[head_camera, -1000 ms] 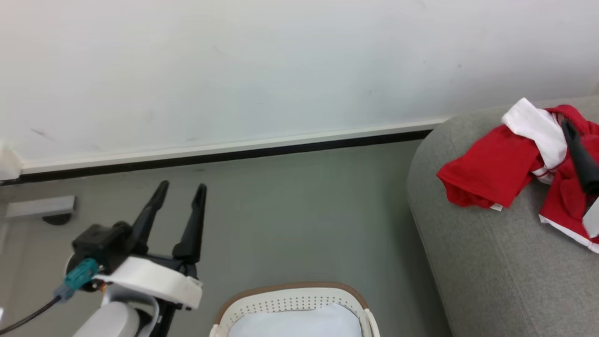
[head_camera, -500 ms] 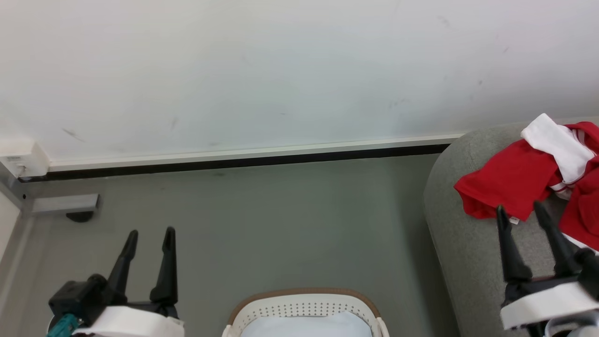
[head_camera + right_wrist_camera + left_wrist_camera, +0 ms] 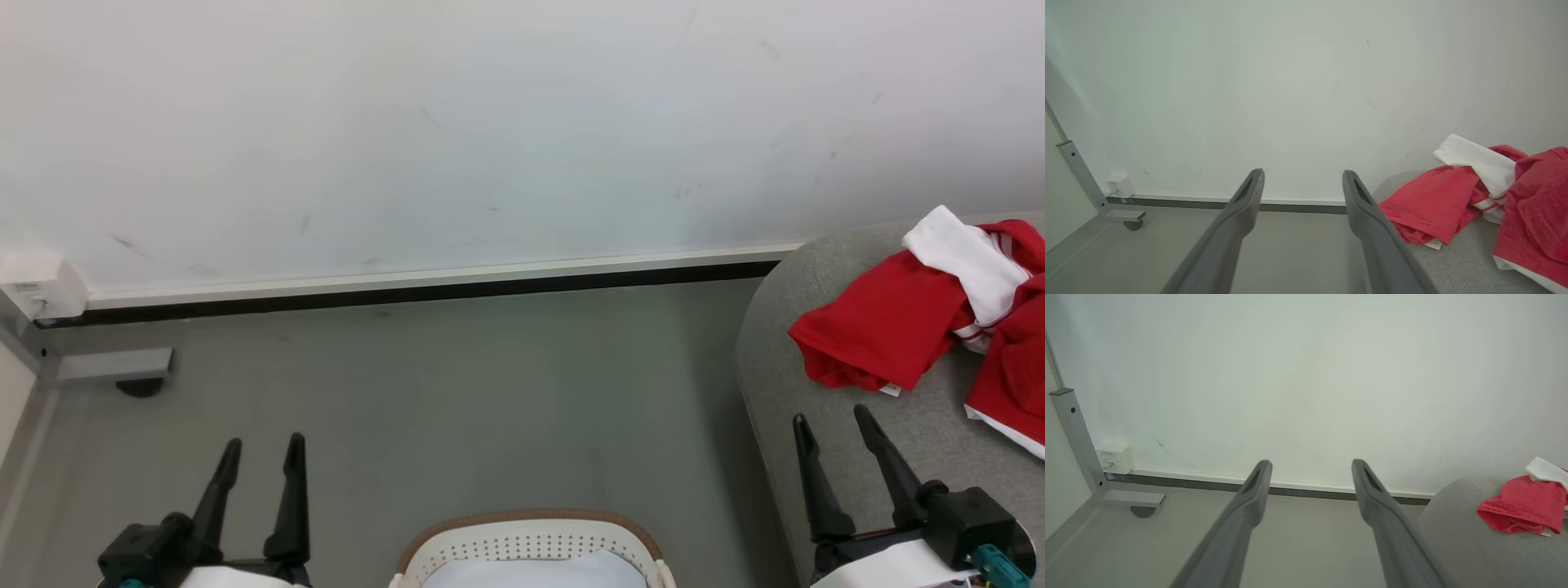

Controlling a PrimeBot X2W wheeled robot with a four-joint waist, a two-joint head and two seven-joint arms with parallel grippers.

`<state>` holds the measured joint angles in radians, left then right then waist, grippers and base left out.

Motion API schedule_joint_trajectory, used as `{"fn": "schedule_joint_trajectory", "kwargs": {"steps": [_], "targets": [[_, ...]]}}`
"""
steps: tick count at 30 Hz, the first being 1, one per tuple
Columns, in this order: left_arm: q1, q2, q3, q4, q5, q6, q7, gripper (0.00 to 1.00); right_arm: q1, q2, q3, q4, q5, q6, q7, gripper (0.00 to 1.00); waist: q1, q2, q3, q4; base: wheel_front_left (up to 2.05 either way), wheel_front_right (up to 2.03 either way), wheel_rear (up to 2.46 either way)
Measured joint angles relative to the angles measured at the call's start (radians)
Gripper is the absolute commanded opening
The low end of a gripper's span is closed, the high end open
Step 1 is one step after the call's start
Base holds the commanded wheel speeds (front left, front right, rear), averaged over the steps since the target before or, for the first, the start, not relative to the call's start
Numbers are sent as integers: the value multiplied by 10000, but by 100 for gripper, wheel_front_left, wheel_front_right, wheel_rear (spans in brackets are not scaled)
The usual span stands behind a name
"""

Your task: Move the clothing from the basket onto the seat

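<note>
– Clothing: where does it lie, and which way does it run?
– On the seat, close to its rounded end and on the wall side. The nearer red garment is crumpled. Its long axis slants from the seat's front edge up toward the wall, with a white sleeve at the wall end. A second red garment lies touching it, further along the seat and cut off by the picture's edge.
– What do the wrist views add?
– The right wrist view gives the red-and-white striped trim and a small white label at the nearer garment's hem. The left wrist view gives an upright metal post in the corner. The head view gives the basket at its bottom edge, white lining inside.
– And the fingers?
– The left gripper and the right gripper both have their fingers spread wide and hold nothing. The right one hangs over the seat's front edge, near the clothing but apart from it.
– Room to move?
– Grey floor stretches from the basket to the baseboard, and across from the left gripper to the seat's curved end.
</note>
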<state>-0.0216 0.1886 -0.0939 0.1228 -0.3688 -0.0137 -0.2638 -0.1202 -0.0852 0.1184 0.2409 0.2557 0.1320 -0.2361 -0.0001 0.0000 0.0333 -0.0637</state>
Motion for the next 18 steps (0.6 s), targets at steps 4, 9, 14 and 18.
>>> {"fn": "schedule_joint_trajectory", "kwargs": {"steps": [4,9,14,18], "targets": [[-11,-261,290,19,370,-253,0,100,-122,134,221,150,-4,0,-40,100,0,0,5,-22,0,0,0],[-32,-512,518,98,619,-495,0,100,-262,190,349,217,-6,0,-113,100,1,1,3,-36,0,0,0],[-48,-690,667,188,917,-685,0,100,-328,205,389,268,-10,0,-127,100,1,0,-21,-45,0,0,0],[-69,-788,817,232,1001,-790,0,100,-334,205,412,295,-6,0,-132,100,1,1,-28,-67,0,0,0]]}}
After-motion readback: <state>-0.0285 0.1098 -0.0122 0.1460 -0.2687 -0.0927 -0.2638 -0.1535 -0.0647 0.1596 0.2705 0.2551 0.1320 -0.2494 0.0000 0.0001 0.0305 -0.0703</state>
